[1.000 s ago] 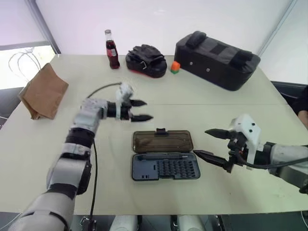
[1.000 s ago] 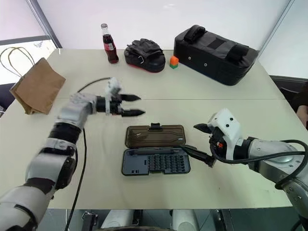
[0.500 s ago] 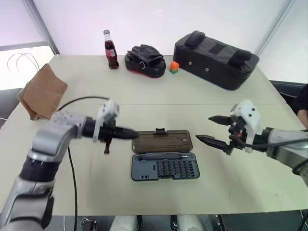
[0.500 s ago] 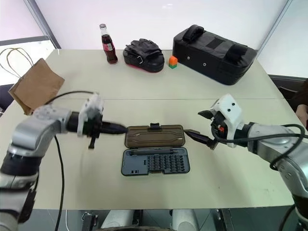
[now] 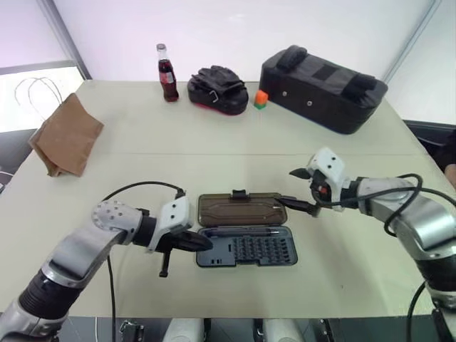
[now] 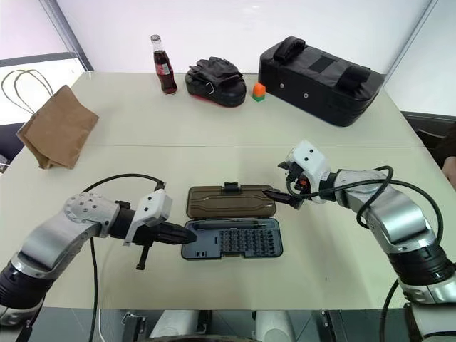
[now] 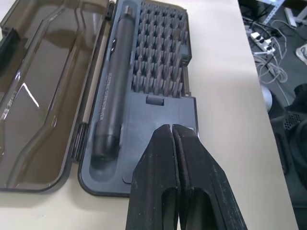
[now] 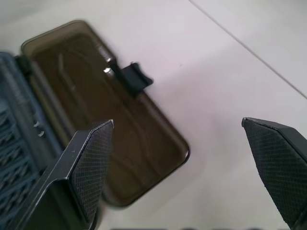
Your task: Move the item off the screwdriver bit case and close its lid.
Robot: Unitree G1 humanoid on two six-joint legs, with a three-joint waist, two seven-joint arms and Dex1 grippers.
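The brown paper bag (image 5: 66, 137) lies on the table's far left, well away from the screwdriver bit case (image 5: 246, 249). The case is open, showing rows of bits and a slim driver (image 7: 111, 96). Its smoky lid (image 5: 241, 210) lies flat on the far side, with the black latch tab (image 8: 136, 79) at its outer edge. My left gripper (image 5: 203, 242) is shut and empty, its tip at the left end of the case base (image 7: 144, 110). My right gripper (image 6: 274, 179) stands open at the lid's right end, one finger low beside the lid's corner.
Along the far edge stand a cola bottle (image 5: 167, 73), black gloves (image 5: 217, 89), a small orange and green cube (image 5: 261, 99) and a large black padded bag (image 5: 322, 87). A black cable (image 5: 139, 189) loops over my left forearm.
My left gripper has shut and drawn back and down from beyond the lid to the case's left end. My right gripper, still open, has moved in to the lid's right end.
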